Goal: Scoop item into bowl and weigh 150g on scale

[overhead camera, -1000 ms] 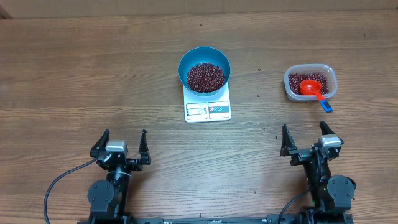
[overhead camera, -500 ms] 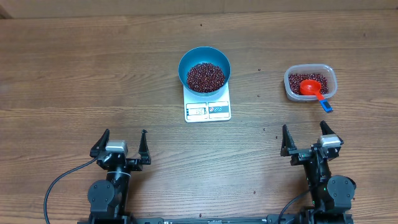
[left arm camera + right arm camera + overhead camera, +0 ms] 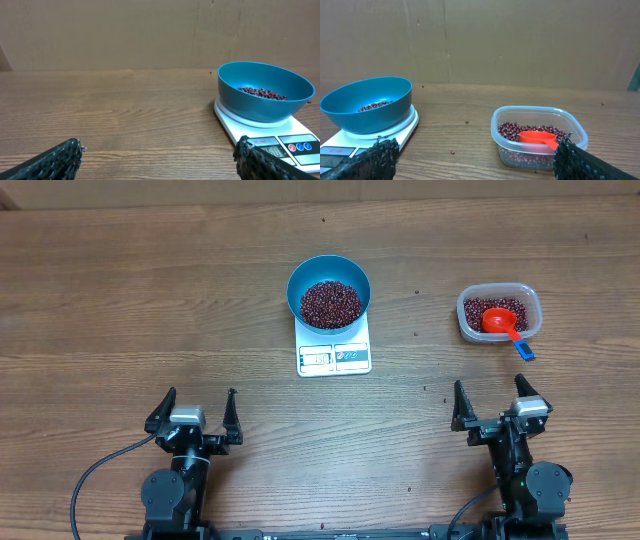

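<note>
The blue bowl [image 3: 329, 288] stands on the white scale [image 3: 335, 357] at the table's centre, holding a pile of dark red beans [image 3: 330, 302]. The left wrist view has the bowl [image 3: 265, 90] and the scale [image 3: 280, 145] at its right; the right wrist view has the bowl [image 3: 367, 105] at its left. More beans [image 3: 500, 310] fill a clear tub [image 3: 499, 313] at the right, with a red scoop [image 3: 498, 321] lying in it. My left gripper [image 3: 196, 410] and right gripper [image 3: 490, 402] sit open near the front edge, both holding nothing, far from the bowl.
The scoop's blue handle end [image 3: 524, 351] hangs over the tub's rim onto the table. A few stray beans [image 3: 453, 152] lie on the wood between the scale and the tub [image 3: 537, 135]. A brown wall runs behind the table.
</note>
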